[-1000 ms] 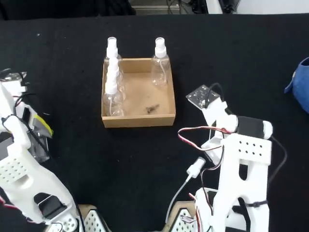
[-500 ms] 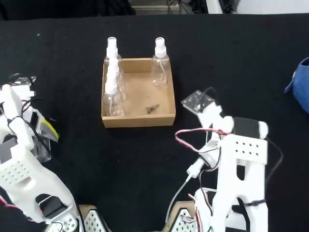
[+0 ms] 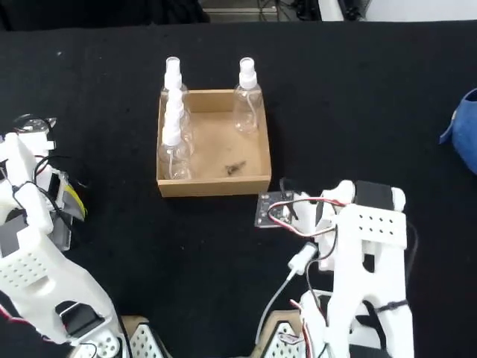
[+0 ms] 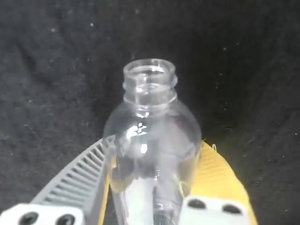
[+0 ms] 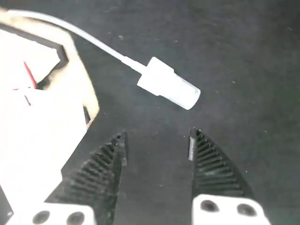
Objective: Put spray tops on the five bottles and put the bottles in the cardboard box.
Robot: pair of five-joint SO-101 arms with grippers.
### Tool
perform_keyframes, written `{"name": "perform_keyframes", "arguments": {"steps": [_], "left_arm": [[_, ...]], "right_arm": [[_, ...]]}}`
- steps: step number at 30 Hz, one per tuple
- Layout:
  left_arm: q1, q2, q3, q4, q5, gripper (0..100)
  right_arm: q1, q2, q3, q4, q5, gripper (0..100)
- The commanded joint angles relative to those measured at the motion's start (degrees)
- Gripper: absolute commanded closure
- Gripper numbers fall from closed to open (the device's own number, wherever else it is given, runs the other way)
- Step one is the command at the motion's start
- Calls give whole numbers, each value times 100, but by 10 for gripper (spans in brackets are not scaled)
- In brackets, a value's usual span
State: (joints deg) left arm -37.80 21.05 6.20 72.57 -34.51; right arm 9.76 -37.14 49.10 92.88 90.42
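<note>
The spray top is seen lying on its side on the black table, just beyond the tips of the right claw. Its thin dip tube is stretched back toward the base of the arm. The right claw is spread wide with nothing between its fingers. In the left claw an uncapped bottle is gripped around the body, with its open neck pointing away from the wrist.

The rounded top is likely to roll or be pushed aside if the claw is closed off-centre. The tube could be caught on the arm's base as the top is lifted, so that the top is twisted in the grip. A tilted top would make the tube hard to thread into the narrow neck. The smooth bottle might also be turned or slipped under pressing.

In the cardboard box, four capped bottles are standing.
</note>
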Motion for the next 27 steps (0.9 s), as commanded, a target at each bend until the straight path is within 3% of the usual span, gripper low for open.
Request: {"name": "perform_keyframes", "arguments": {"steps": [1, 6, 15, 27], "left_arm": [[48, -571, 4, 299, -44, 941], [-66, -1029, 75, 651, -914, 766], [-154, -1064, 593, 615, -1811, 805], [57, -1116, 1024, 53, -1424, 805]], "right_arm": [[-88, 110, -356, 105, 158, 818], [-132, 127, -356, 44, 316, 818], [-642, 136, 136, -18, 1398, 817], [-501, 136, 470, -141, 1697, 817]]}}
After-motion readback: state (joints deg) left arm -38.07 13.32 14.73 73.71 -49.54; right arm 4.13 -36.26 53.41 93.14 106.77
